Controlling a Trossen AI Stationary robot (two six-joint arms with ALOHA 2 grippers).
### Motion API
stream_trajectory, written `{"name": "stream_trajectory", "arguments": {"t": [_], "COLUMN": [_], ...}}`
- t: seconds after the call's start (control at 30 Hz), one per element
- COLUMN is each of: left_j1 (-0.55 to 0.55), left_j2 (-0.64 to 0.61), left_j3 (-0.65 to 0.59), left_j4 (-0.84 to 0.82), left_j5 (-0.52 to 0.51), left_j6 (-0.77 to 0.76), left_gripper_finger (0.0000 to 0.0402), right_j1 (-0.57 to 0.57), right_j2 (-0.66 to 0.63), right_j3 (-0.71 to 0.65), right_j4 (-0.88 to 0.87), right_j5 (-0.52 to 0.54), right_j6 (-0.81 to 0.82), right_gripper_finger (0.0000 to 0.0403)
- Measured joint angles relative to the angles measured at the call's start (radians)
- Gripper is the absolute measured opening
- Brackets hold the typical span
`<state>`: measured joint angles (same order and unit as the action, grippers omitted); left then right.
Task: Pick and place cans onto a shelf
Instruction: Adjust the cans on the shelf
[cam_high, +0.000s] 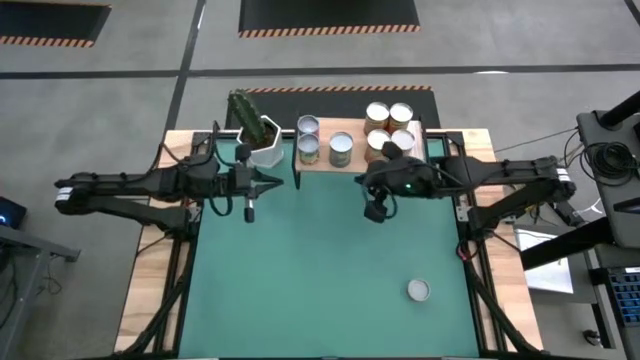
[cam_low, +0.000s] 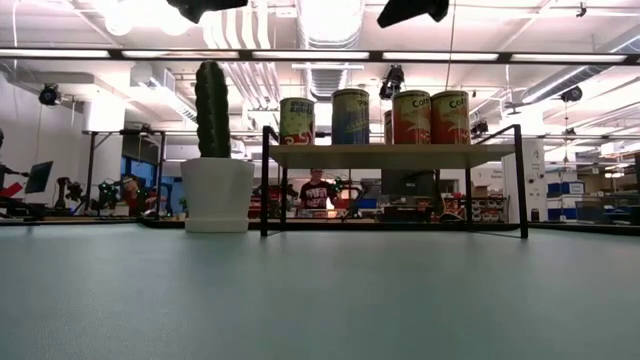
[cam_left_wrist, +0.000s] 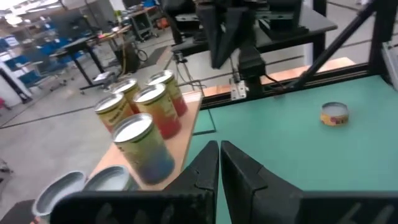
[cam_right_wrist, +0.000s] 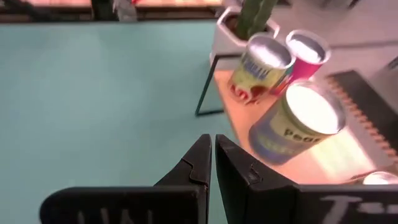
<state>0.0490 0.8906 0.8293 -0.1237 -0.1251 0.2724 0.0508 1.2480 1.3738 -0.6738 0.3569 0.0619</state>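
Note:
Several cans (cam_high: 341, 148) stand upright on the shelf (cam_high: 355, 163), a light-wood board on thin black legs at the table's far edge. One short can (cam_high: 418, 290) stands alone on its base on the green mat (cam_high: 320, 280), near the right front; it also shows as the lone can (cam_left_wrist: 334, 114). My left gripper (cam_high: 276, 182) hovers shut just left of the shelf's near edge, holding nothing. Off the shelf's near right part, my right gripper (cam_high: 363, 180) hovers shut and holds nothing. The shut fingers show in each wrist view, left gripper (cam_left_wrist: 219, 152) and right gripper (cam_right_wrist: 211, 148).
A white pot with a green cactus (cam_high: 262, 140) stands at the shelf's left end, close behind my left gripper. The green mat lies open in the middle and near part. Wooden table edges (cam_high: 150, 270) border the mat on both sides.

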Motion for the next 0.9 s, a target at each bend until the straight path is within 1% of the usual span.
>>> {"name": "stream_trajectory", "arguments": {"t": [0.17,0.33,0.6,0.77,0.9], "left_j1": [0.000,0.000,0.000,0.000,0.000], "left_j2": [-0.010,-0.007,-0.002,-0.002,-0.002], "left_j3": [-0.003,-0.004,-0.004,-0.004,-0.004], "left_j4": [-0.015,-0.032,-0.051,-0.061,-0.072], "left_j5": [-0.008,-0.007,-0.007,-0.007,-0.007], "left_j6": [0.002,0.002,-0.001,-0.002,-0.004], "left_gripper_finger": [0.0000,0.0000,0.0000,0.0000,0.0000], "right_j1": [-0.004,-0.003,-0.001,0.009,0.017], "right_j2": [0.077,0.110,0.113,0.098,0.051], "right_j3": [0.113,0.140,0.101,0.031,-0.034], "right_j4": [-0.181,-0.295,-0.485,-0.528,-0.532], "right_j5": [-0.080,-0.152,-0.181,-0.231,-0.232], "right_j6": [0.091,0.221,0.444,0.529,0.573], "right_gripper_finger": [0.0013,0.0013,0.0013,0.0013,0.0013]}}
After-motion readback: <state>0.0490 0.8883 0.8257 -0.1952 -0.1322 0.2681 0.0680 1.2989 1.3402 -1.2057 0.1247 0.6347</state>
